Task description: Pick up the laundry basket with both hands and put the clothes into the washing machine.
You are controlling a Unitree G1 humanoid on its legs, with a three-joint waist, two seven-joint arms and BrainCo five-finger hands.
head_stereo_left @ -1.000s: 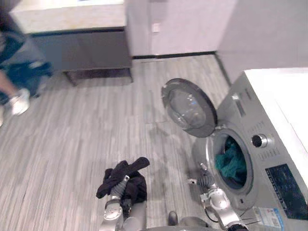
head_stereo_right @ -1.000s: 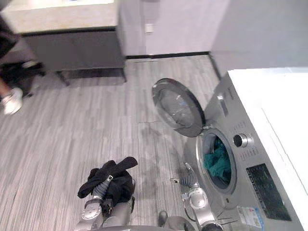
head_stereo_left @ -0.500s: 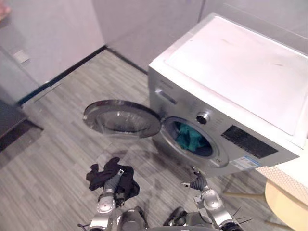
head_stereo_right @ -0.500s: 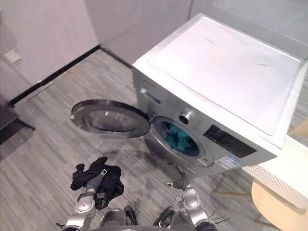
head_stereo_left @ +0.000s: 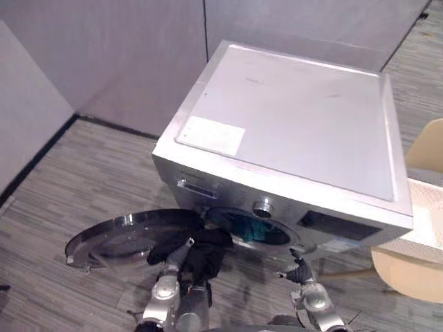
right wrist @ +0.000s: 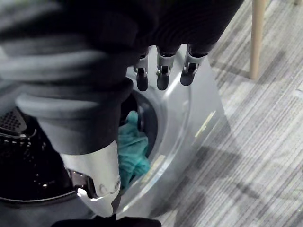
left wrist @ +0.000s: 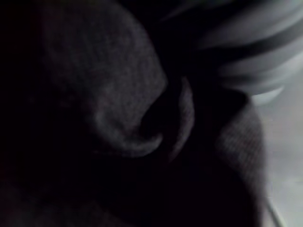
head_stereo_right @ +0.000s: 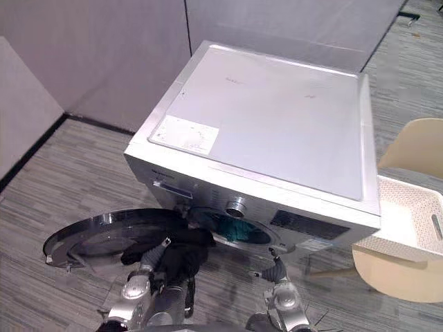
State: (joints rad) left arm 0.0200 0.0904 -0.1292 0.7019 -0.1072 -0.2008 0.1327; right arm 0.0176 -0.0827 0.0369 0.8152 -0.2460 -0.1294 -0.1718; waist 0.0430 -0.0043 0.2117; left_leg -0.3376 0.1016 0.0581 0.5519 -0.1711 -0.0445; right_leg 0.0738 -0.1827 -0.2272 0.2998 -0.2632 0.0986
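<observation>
**One black garment at the drum's mouth, not yet inside**

Most of the risk lies in the last short reach. The black garment [head_stereo_left: 201,253] hangs in a soft, crumpled bundle over the left hand [head_stereo_left: 180,252], just before the drum opening [head_stereo_left: 250,234] and beside the open door [head_stereo_left: 116,239]. Cloth covers that hand, so I cannot tell how firmly it is held. A trailing fold could catch on the door's rim or the opening's lip. Released too soon, the garment would likely slide to the floor [head_stereo_left: 62,187] instead of going in. A teal garment [head_stereo_left: 259,227] already sits near the mouth of the washing machine [head_stereo_left: 291,131] and might be dragged out on withdrawal. The right hand [head_stereo_left: 298,271] is low by the machine's front, its fingers [right wrist: 162,71] straight, apart and empty. The laundry basket [head_stereo_right: 410,216] stands well apart on the robot's right.
</observation>
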